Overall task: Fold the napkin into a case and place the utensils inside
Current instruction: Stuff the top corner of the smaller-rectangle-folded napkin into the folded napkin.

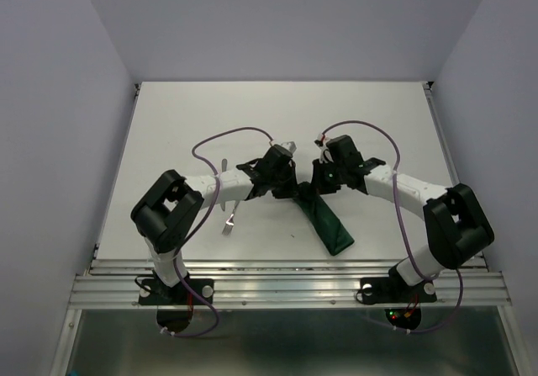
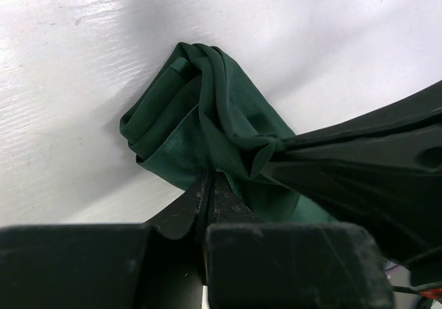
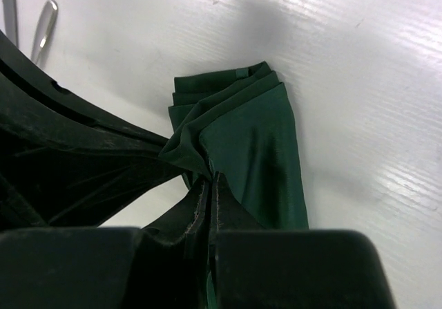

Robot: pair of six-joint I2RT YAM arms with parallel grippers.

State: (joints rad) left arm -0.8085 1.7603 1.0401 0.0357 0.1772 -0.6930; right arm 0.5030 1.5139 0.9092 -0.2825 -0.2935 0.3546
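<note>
The dark green napkin [image 1: 329,225] lies as a narrow folded strip slanting toward the near right of the table. Both grippers meet at its far end. My left gripper [image 1: 292,190] is shut on a bunched edge of the cloth [image 2: 200,108], its jaws pressed together at the fold [image 2: 209,175]. My right gripper [image 1: 314,188] is shut on the same end [image 3: 210,178], with the layered napkin [image 3: 259,143] stretching away below it. Two silver utensils lie to the left: one [image 1: 224,164] running under the left arm, the other [image 1: 229,221] in front of it. Their handles [image 3: 43,27] show at the right wrist view's top left.
The white table [image 1: 168,124] ends in a metal rail [image 1: 286,279] at the near edge. Purple cables [image 1: 227,136] loop above both arms. The left forearm [image 1: 223,187] lies across the table over one of the two utensils.
</note>
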